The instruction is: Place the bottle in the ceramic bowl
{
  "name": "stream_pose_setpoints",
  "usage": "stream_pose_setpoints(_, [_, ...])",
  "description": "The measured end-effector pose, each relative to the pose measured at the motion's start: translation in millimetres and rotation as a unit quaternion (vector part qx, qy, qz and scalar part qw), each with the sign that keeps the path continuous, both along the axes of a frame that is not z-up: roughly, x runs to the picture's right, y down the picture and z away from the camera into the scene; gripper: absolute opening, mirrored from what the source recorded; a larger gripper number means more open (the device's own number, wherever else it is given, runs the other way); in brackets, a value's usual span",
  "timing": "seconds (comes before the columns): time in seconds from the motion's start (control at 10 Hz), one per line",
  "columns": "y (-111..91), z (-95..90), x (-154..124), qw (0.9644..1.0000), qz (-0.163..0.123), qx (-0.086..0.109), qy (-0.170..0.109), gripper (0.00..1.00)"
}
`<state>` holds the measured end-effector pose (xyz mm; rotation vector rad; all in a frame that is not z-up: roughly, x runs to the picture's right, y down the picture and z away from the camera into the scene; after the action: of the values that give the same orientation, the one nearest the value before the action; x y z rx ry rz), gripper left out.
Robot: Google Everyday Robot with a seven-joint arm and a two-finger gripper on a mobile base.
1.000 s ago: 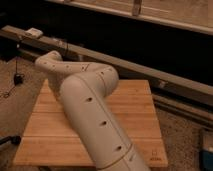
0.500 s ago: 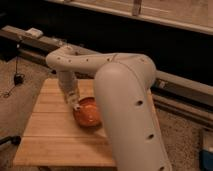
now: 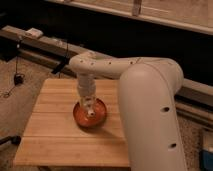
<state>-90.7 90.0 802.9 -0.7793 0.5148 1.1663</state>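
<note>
A dim lab or test room, not a home. 1 small wooden table (image 3: 60, 135) stands on speckled carpet (image 3: 22, 95). A long rail (image 3: 55, 47) runs along a dark wall behind it, with black cables (image 3: 17, 75) hanging down. The white robot arm (image 3: 150, 105) has its gripper (image 3: 90, 111) over an orange bowl (image 3: 80, 119).

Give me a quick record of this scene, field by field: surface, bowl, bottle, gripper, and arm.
surface: light wooden slatted table
bowl: shallow round orange-red ceramic bowl, near the table's middle
bottle: small whitish bottle, over the bowl's inside, at the gripper's tip
gripper: gripper, pointing down into the bowl
arm: bulky white robot arm, reaching in from the right
</note>
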Motion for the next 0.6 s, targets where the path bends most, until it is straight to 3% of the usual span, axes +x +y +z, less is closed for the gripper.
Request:
stream_pose_setpoints(0.4, [7.2,1.1,1.2,0.9997,0.014,-0.016,-0.008,0.74])
stream_pose_setpoints(0.6, [9.1,-2.9,-1.0,0.9996,0.016,-0.016,-0.015,0.8])
